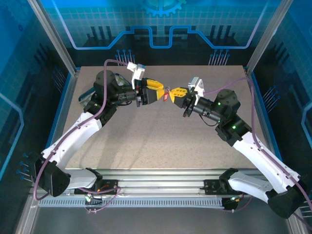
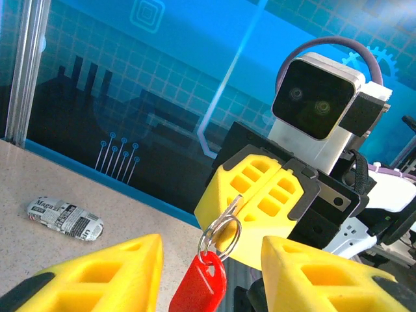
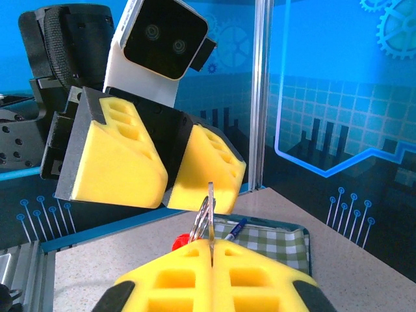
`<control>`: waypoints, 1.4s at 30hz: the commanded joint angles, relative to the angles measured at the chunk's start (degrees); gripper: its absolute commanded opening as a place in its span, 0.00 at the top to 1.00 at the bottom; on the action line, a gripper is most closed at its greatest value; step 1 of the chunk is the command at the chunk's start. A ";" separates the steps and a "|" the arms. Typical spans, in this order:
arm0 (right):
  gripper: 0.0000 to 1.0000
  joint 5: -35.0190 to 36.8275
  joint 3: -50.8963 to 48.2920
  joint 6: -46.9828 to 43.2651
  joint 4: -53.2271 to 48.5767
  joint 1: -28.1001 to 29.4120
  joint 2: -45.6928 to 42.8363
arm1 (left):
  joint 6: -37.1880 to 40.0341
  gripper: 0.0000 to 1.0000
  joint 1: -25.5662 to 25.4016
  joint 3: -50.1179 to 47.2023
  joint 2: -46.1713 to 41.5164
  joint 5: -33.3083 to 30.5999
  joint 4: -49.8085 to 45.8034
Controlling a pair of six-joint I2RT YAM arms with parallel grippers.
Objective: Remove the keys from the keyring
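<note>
Two grippers meet at the keyring [image 2: 203, 276] above the table [image 1: 146, 141]. The right gripper [image 1: 174, 92] is clenched on a key on its metal ring, red tag dangling. The left gripper [image 1: 162, 89] has its jaws released, flanking the tag.

The keyring [image 2: 198, 284], a bright red tag on a silver-grey ring, shows between the yellow fingers of the left gripper [image 1: 163, 91] and right gripper [image 1: 172, 92], each backed in black and trailing a purple cable [image 1: 115, 62]. On the speckled beige-grey worktop [image 1: 161, 141] are a cylinder [image 2: 65, 219] patterned in black-and-white newsprint and, near its left edge, a green-and-white checked case [image 3: 273, 237]. The backdrop [image 1: 156, 19] is blue with a pale grid and gear motifs.
</note>
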 commanded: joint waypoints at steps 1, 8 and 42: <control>1.00 -1.09 1.67 0.90 2.52 -0.57 0.12 | 0.34 0.55 -0.56 0.98 0.15 1.72 0.75; 1.00 -0.94 1.50 1.23 2.67 -0.50 -0.10 | 0.19 0.62 -0.83 0.95 0.51 1.89 1.10; 1.00 -1.26 -2.34 -0.35 6.43 -0.91 -3.21 | -3.89 1.00 -1.10 -0.74 -0.16 2.32 5.80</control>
